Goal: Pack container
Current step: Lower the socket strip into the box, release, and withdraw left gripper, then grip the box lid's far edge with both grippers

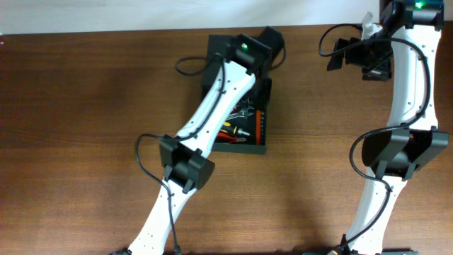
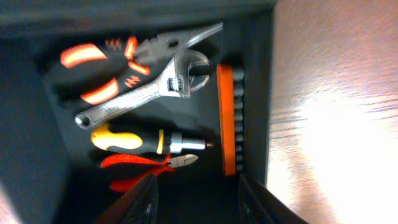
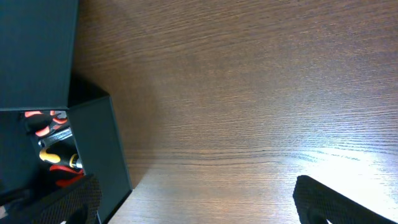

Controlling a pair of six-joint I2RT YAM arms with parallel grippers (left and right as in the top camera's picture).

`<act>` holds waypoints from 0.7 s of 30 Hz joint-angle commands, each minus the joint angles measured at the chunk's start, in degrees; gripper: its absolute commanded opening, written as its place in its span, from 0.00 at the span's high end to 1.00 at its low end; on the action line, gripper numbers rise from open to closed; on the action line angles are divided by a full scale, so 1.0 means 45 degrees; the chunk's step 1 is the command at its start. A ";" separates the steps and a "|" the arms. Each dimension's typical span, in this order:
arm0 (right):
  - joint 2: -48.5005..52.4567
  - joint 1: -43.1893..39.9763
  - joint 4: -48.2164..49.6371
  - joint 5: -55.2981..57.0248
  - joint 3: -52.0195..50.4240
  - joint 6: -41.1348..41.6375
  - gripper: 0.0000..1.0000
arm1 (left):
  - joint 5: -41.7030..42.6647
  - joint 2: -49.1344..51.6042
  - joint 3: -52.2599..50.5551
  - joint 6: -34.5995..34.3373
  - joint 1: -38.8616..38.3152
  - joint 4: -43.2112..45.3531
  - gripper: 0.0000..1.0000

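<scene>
The container (image 1: 256, 147) is lying open on the table (image 1: 85, 106), tools (image 2: 143, 90) inside; packing looks nearly done, only shutting it seems left. The left pincer (image 2: 199, 205) is hovering over it, apart and empty; the right pincer (image 3: 199, 208) is waiting aside, apart too

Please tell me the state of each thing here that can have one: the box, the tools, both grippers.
container: open, tools inside.
pliers: lying in the container.
adjustable wrench: lying partly over the pliers.
screwdriver: lying flat.
cutters: lying flat.
bit holder: lying beside the wall.
left gripper: open, empty, above the tools.
right gripper: open, empty, above the table.
</scene>
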 commanded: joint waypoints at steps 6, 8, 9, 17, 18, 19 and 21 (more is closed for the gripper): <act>-0.0471 -0.0010 0.0296 -0.0228 -0.0068 -0.0034 0.01 | -0.0981 -0.3109 0.0534 0.0661 0.1846 -0.0083 0.47; -0.0471 -0.0010 0.0306 -0.0583 -0.0068 -0.0034 0.01 | -0.1010 -0.3492 0.0534 0.1020 0.2526 -0.0078 0.47; -0.0471 -0.0010 0.0306 -0.0816 -0.0068 -0.0034 0.01 | -0.1001 -0.3609 0.0534 0.1273 0.2929 -0.0078 0.47; -0.0068 -0.0010 0.1229 -0.3167 -0.0068 -0.0034 0.73 | 0.4639 -0.3225 0.0083 0.5576 0.6028 0.0651 0.75; 0.0039 -0.0010 0.1326 -0.3594 -0.0068 -0.0029 0.80 | 0.5382 -0.3094 -0.0024 0.5804 0.6368 0.0879 0.86; 0.0155 -0.0010 0.1433 -0.3968 -0.0068 -0.0029 0.87 | 0.5965 -0.2934 -0.0117 0.5863 0.6645 0.1107 0.98; 0.0432 -0.0005 0.1685 -0.4804 -0.0068 -0.0024 0.96 | 0.7417 -0.2603 -0.0335 0.6091 0.7155 0.1802 0.98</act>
